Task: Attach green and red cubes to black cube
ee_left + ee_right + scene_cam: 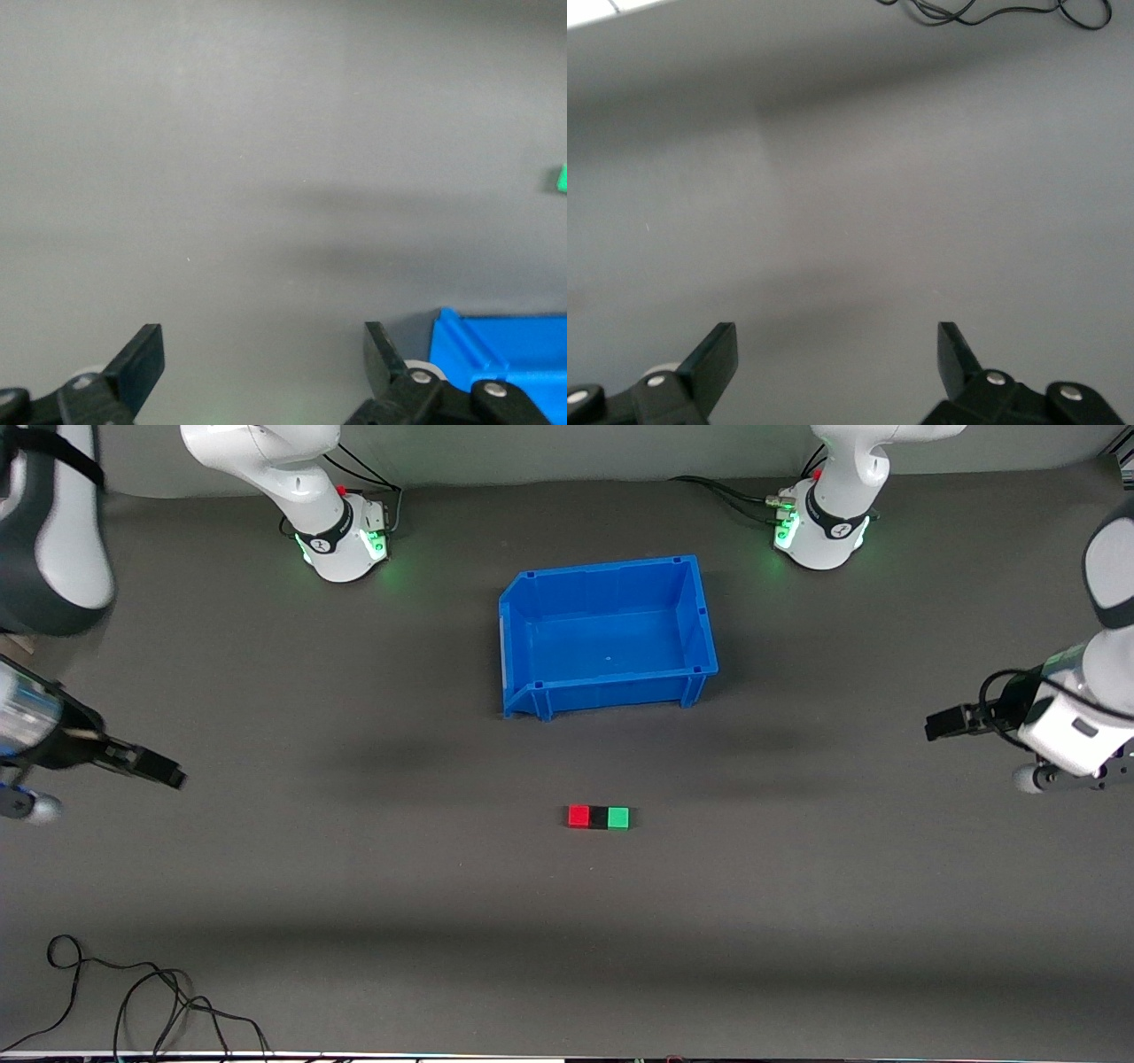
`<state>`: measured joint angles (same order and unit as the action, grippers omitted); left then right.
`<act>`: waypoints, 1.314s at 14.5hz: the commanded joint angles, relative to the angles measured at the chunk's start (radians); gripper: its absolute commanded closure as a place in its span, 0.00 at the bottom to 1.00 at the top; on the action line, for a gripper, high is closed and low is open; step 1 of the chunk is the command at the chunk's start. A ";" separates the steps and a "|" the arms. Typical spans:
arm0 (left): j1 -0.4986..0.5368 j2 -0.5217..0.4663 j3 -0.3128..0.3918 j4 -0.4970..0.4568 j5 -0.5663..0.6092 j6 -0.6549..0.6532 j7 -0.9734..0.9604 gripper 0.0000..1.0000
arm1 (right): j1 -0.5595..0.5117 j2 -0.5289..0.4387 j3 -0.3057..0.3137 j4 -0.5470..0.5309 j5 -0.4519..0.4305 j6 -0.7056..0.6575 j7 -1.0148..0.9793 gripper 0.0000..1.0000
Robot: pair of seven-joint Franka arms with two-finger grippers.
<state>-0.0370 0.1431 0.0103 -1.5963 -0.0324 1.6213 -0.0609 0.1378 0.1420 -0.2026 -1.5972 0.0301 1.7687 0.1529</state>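
At the left edge of the front view we see our right gripper [173,775] high over the bare grey mat [354,886], well apart from the cubes. In the right wrist view its two fingers [713,359] are spread wide and hold nothing.

In the lower middle of the front view the three cubes sit in one row, touching: the red cube [578,816], then the black cube [599,817], then the green cube [618,817]. The blue bin [532,691] stands just above them in the picture, near but not touching.

We think the joining looks done. So the best thing now is to keep both grippers away and not bump the row.

At the right edge of the front view our left gripper [935,724] hangs over the mat, also well apart from the cubes. In the left wrist view its fingers [142,359] are spread wide and empty, and the green cube peeks in at the right edge.
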 commanded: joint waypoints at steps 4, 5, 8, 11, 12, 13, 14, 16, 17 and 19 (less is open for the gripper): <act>-0.006 -0.102 0.010 -0.033 0.019 0.028 0.145 0.00 | 0.043 0.016 0.011 0.003 0.004 0.005 -0.075 0.00; -0.007 -0.106 0.011 -0.036 0.019 0.037 0.145 0.00 | 0.042 0.004 0.011 0.011 0.002 -0.009 -0.114 0.00; -0.014 -0.108 0.008 -0.040 0.025 0.066 0.116 0.00 | 0.048 0.014 0.014 0.049 0.002 -0.020 -0.165 0.00; -0.017 -0.108 0.008 -0.037 0.022 0.078 0.083 0.00 | 0.062 0.022 0.009 0.063 0.002 -0.023 -0.161 0.00; -0.017 -0.106 0.007 -0.036 0.019 0.094 0.066 0.00 | 0.060 0.022 0.005 0.066 0.002 -0.029 -0.162 0.00; -0.017 -0.105 0.007 -0.036 0.017 0.095 0.059 0.00 | 0.060 0.019 0.005 0.072 0.002 -0.046 -0.162 0.00; -0.017 -0.106 0.005 -0.036 0.016 0.092 0.059 0.00 | 0.063 0.013 0.005 0.071 0.002 -0.063 -0.161 0.00; -0.017 -0.106 0.005 -0.033 0.016 0.085 0.059 0.00 | 0.063 0.011 0.005 0.088 0.002 -0.098 -0.161 0.00; -0.017 -0.106 0.005 -0.033 0.016 0.078 0.062 0.00 | 0.062 0.016 0.005 0.109 0.002 -0.101 -0.164 0.00; -0.015 -0.108 0.007 -0.030 0.016 0.072 0.062 0.00 | 0.063 0.014 0.005 0.121 0.002 -0.126 -0.162 0.00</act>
<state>-0.0424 0.0601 0.0114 -1.6104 -0.0250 1.6993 0.0189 0.1937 0.1540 -0.1887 -1.5108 0.0301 1.6815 0.0133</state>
